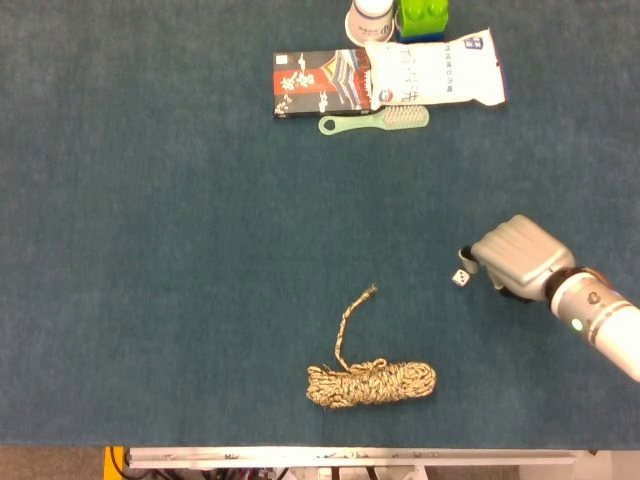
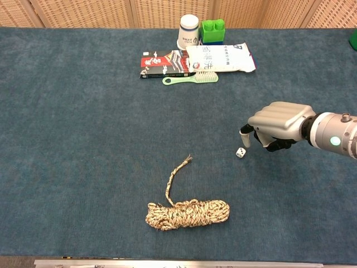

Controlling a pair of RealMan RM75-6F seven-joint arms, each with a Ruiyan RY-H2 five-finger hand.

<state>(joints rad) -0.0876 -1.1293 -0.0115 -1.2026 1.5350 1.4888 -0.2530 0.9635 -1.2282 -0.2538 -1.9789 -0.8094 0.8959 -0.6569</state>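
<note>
The right hand (image 2: 277, 125) hovered low over the blue table (image 2: 83, 156), fingers curled under, holding nothing. A small white die (image 2: 240, 152) lay on the cloth just beside its fingertips, apart from them. Nearer the front edge lay a coiled rope (image 2: 187, 212). At the far side sat a green brush (image 2: 192, 79), a white packet (image 2: 220, 57) and a cup (image 2: 189, 30).

Die (image 2: 240, 152) lies on the worktop (image 2: 83, 139), just left of the right hand (image 2: 277, 125); rope coil (image 2: 187, 214) nearer, leftward; brush (image 2: 191, 79) far behind.
</note>
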